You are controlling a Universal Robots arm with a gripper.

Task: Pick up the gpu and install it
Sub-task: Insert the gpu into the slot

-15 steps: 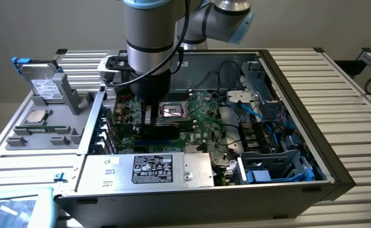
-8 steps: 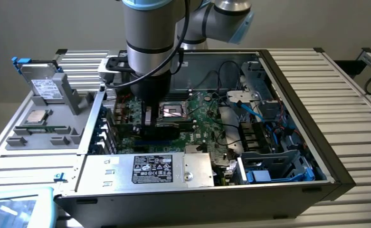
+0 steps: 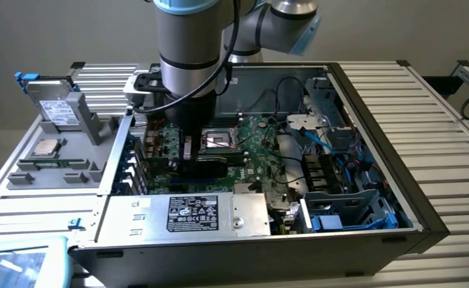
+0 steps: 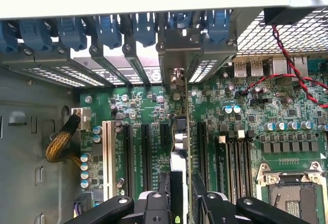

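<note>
One card, the gpu [image 4: 180, 142], stands on edge clamped between the jaws, its long axis parallel to the motherboard slots [image 4: 146, 152] just below.

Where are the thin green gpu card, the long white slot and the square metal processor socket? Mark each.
gpu card [image 4: 180, 142], wrist view: upper edge.
white slot [image 4: 107, 157], wrist view: mid-length.
processor socket [image 3: 218, 141], exterior view: centre.

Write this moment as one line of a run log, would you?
step: installing gpu | gripper: gripping gpu | gpu: upright, edge-on above motherboard expansion slots, inside computer case | seated: cannot tell
</note>
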